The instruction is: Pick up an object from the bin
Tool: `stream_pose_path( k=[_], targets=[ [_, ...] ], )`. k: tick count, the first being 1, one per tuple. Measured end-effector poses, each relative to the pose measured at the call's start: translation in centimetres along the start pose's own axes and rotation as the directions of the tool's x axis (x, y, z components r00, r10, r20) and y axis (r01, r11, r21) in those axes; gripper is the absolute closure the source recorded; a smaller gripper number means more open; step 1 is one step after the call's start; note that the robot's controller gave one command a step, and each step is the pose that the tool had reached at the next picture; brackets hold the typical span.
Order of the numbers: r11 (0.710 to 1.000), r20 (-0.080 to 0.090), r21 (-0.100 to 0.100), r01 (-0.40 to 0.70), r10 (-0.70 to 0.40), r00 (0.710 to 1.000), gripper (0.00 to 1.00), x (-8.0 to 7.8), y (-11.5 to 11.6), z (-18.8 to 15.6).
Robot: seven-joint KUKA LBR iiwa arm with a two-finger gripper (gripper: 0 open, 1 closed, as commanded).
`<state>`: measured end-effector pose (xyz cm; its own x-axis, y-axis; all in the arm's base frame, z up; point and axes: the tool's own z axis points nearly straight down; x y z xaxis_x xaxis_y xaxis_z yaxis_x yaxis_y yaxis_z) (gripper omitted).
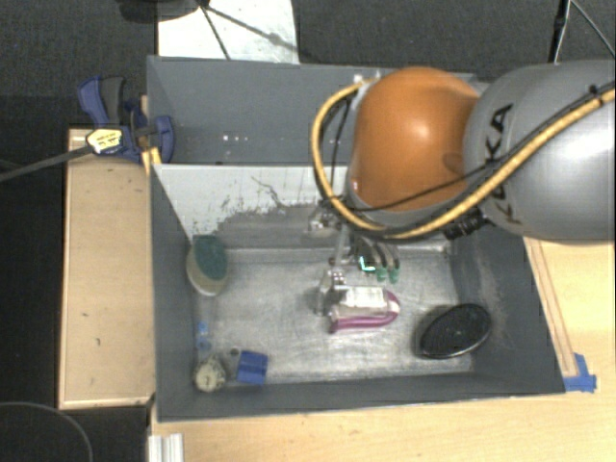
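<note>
My gripper point(334, 295) reaches down into the middle of the bin, its tip right at the left end of a white and purple oblong thing point(368, 310) that lies flat on the bin floor. The tip touches or nearly touches that thing's left edge. A black round lid-like disc point(452, 331) lies to the right of it, near the bin's right wall.
A round sponge-like pad with a green top point(207, 263) rests against the left wall. In the front left corner lie the round end of its clear handle and a separate small blue block point(231, 368). The orange cover and cables hang over the bin's back middle.
</note>
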<state>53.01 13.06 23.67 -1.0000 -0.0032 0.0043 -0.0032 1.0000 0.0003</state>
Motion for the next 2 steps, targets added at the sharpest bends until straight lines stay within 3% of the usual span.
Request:
stream_pose_path(
  k=[1,2],
  targets=[
    [0.998,-0.003,0.002,0.056,-0.056,0.998,0.0,3.5,-5.5,11.3],
    [0.999,0.018,-0.003,-0.05,0.05,0.999,0.0,0.2,-12.7,15.3]
  ],
)
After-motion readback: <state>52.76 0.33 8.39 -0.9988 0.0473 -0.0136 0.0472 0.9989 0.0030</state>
